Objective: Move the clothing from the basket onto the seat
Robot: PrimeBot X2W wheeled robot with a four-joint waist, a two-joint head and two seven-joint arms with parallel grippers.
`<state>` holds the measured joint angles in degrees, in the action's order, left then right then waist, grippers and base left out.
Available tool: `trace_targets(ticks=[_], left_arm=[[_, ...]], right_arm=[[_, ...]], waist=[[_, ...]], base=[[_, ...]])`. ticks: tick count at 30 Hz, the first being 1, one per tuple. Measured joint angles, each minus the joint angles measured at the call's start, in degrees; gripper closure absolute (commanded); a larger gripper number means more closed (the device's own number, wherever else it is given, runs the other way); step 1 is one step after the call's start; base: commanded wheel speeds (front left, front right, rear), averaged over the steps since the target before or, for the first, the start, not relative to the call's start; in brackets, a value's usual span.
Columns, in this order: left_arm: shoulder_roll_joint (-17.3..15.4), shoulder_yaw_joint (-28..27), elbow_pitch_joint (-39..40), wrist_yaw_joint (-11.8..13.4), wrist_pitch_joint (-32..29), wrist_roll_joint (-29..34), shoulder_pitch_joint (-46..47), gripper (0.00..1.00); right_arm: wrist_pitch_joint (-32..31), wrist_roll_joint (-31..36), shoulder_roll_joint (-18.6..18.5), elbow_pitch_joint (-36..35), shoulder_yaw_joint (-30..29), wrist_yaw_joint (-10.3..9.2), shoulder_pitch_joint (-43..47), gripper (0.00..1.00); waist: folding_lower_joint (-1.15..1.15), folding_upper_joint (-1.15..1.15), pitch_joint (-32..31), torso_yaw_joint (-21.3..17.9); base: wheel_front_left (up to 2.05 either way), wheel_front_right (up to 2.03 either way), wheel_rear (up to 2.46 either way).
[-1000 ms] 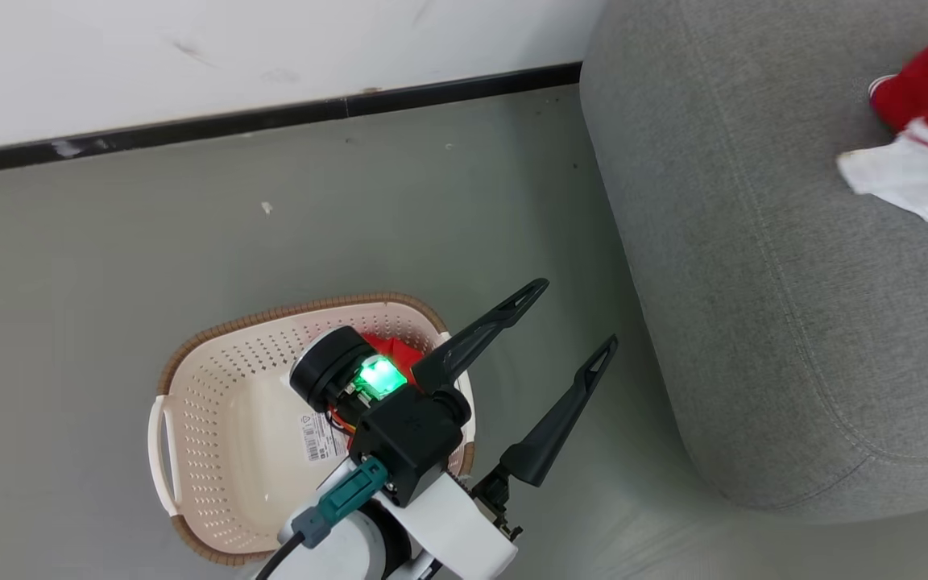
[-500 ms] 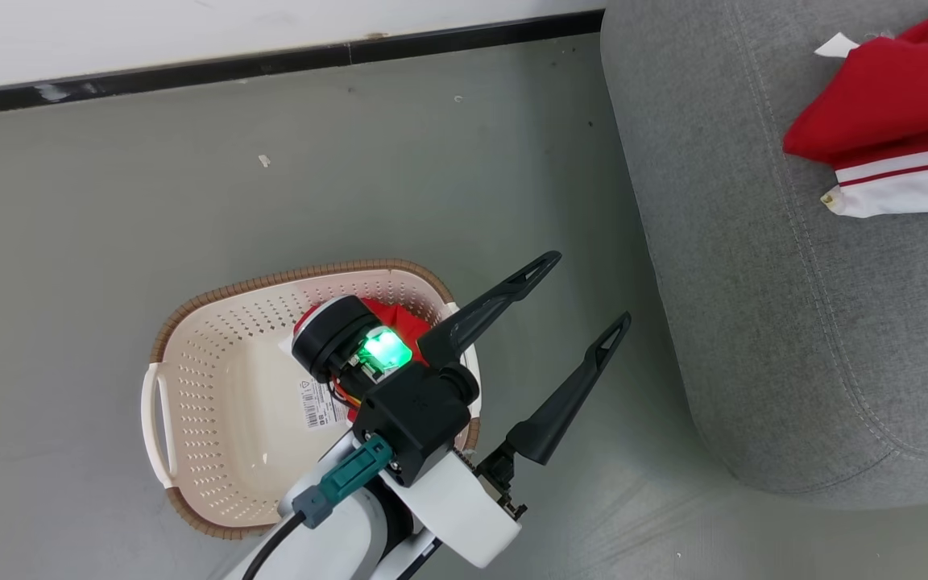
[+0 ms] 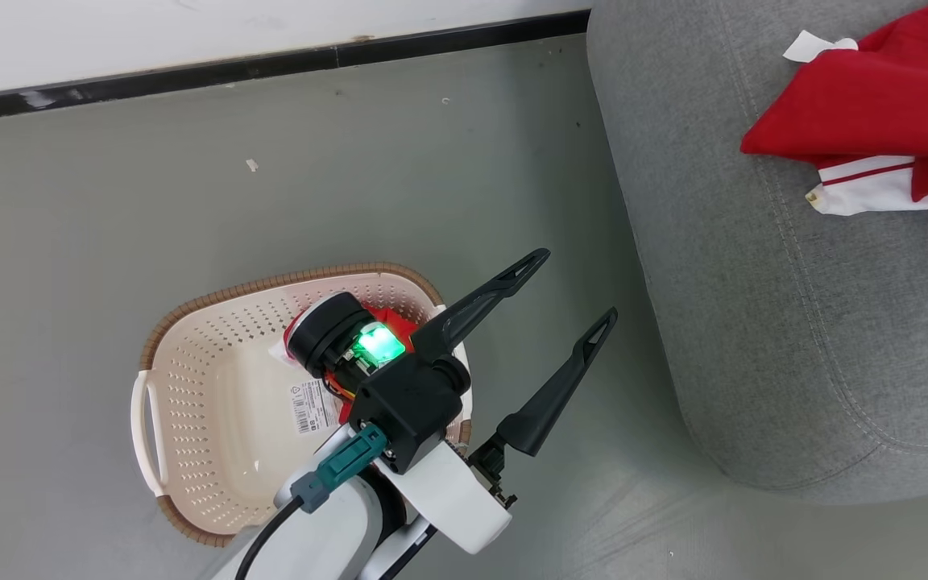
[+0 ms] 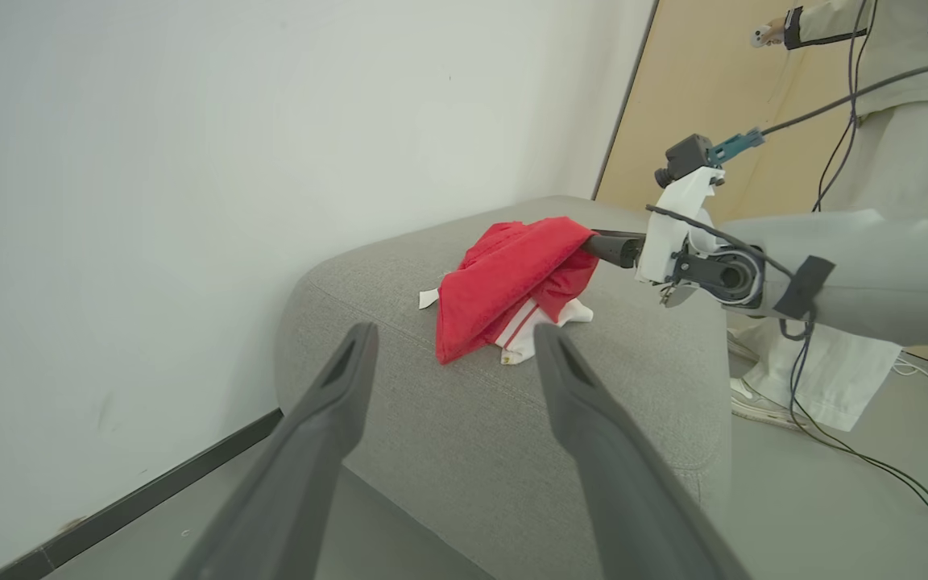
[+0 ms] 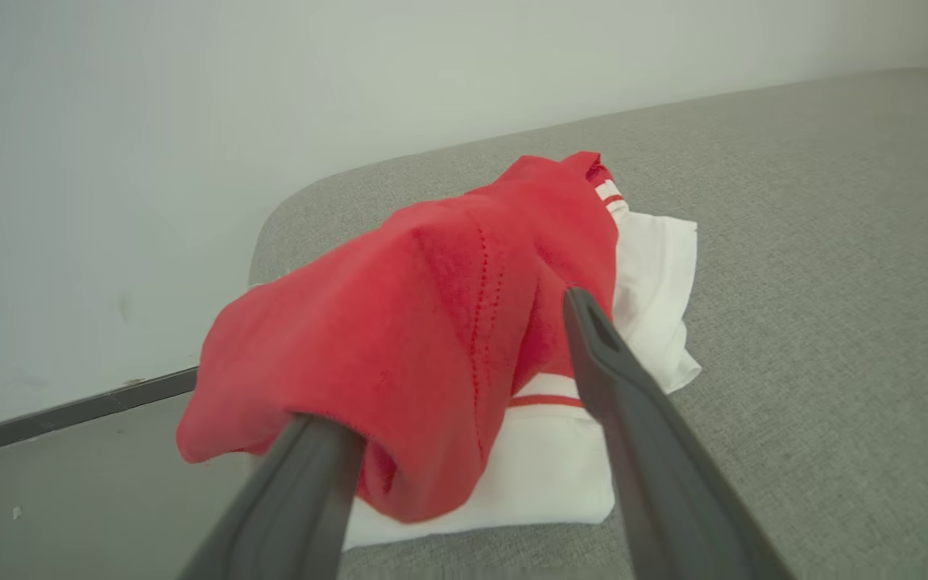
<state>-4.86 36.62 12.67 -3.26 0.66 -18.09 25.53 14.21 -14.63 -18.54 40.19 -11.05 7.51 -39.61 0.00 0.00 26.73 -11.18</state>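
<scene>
Left gripper (image 3: pixel 575 285): held high over the floor (image 3: pixel 190 185) between basket (image 3: pixel 214 322) and sofa (image 3: pixel 754 322), fingers spread wide, empty, pointing at the sofa.
Right gripper (image 5: pixel 488 306): over the sofa, jaws apart, pinching nothing; one finger is buried under the red garment (image 3: pixel 851 113).
Hidden: the second garment (image 3: pixel 399 330) sits in the basket, mostly behind the left gripper's wrist.
Change: the red garment now reaches nearer the sofa's basket-side edge than a second ago.

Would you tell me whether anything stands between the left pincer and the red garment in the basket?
Only the basket's rim lies between the left pincer and the red garment; from above the left gripper's own wrist covers most of it.
</scene>
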Motion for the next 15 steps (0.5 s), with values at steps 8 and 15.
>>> trace_targets(ticks=[8, 15], left_arm=[[-0.01, -0.01, -1.04, -0.44, 0.79, -0.45, -0.01, 0.0], [-0.24, -0.38, -1.64, -0.44, 0.94, -0.52, -0.02, 0.0]], right_arm=[[0.09, 0.0, 0.25, -1.52, -0.05, 0.0, 4.16, 0.0], [0.1, 0.02, 1.32, -6.41, -0.01, 0.0, 9.57, 0.0]], waist=[[0.0, 0.0, -1.09, -1.17], [0.0, 0.0, -1.97, -2.57]], base=[[0.0, 0.0, 0.0], [0.0, 0.0, 0.0]])
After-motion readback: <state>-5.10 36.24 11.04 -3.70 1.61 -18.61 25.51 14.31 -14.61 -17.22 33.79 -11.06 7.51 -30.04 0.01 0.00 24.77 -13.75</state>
